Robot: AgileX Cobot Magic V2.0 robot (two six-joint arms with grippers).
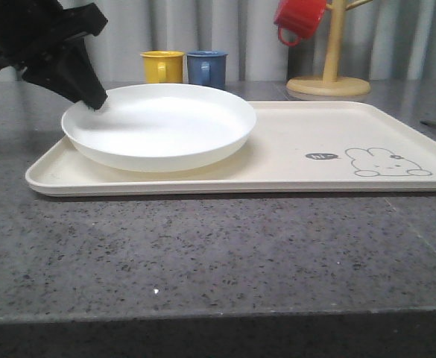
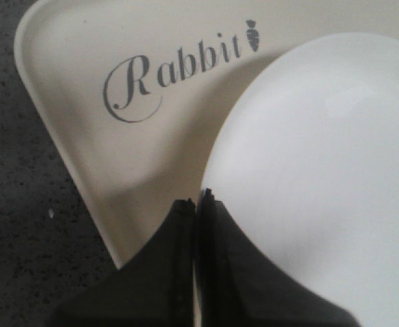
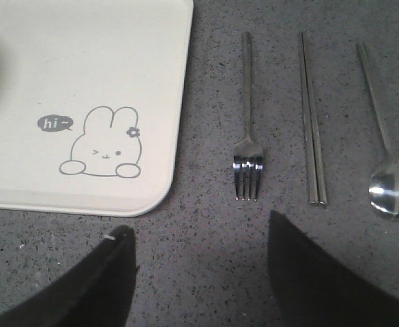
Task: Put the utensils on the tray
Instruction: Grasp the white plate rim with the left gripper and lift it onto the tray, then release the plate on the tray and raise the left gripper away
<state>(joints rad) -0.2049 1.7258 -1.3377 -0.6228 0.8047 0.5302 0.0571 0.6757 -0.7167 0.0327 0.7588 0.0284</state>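
Tray, cream with a low raised rim, lies on the dark speckled counter and carries the white plate on its 9 o'clock half in the front view. The left gripper reaches down to the plate's 10 o'clock rim, its jaws pressed together on that rim, as the left wrist view shows beside the script "Rabbit" print. The grey rabbit drawing sits toward the tray's 3 o'clock end. In the right wrist view the right gripper hovers above bare counter with its jaws spread wide and nothing between them. Beyond it, off the tray and just past the tray's rabbit corner, three silver utensils lie parallel on the counter: the fork nearest the tray, then the long straight bar-like piece, which appears to be a pair of chopsticks, then the spoon. At 12 o'clock behind the tray stand a yellow mug and a blue mug; a red mug hangs on a wooden stand.
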